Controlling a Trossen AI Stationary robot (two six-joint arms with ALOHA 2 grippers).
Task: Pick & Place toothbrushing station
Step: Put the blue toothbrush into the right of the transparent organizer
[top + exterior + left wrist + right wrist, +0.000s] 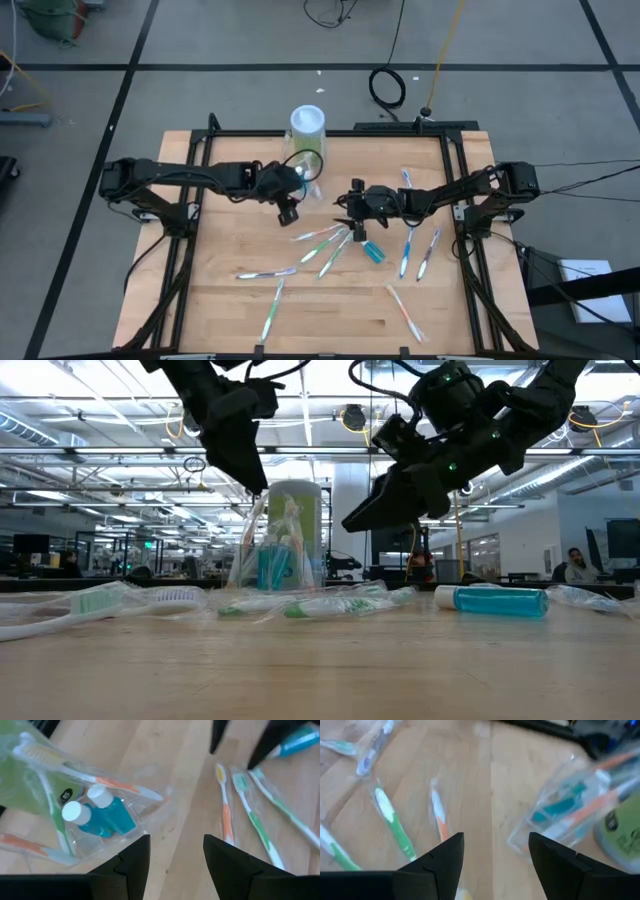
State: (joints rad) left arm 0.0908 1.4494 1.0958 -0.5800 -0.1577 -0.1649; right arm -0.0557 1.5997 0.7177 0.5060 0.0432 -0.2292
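The toothbrushing station, a clear plastic holder (305,163), stands on its base on the table just in front of the green canister with a white lid (307,125). In the left wrist view the holder (95,815) contains two small blue tubes with white caps and a few toothbrushes. It also shows in the low view (268,555) and the right wrist view (570,810). My left gripper (290,203) is open and empty, above the table just near of the holder. My right gripper (350,215) is open and empty, above the table to the holder's right, over loose toothbrushes.
Several wrapped toothbrushes lie loose on the wooden table, some at the middle (322,238), some at the near left (265,272) and some at the right (407,250). A blue tube (373,250) lies near my right gripper. The two grippers stand close to each other.
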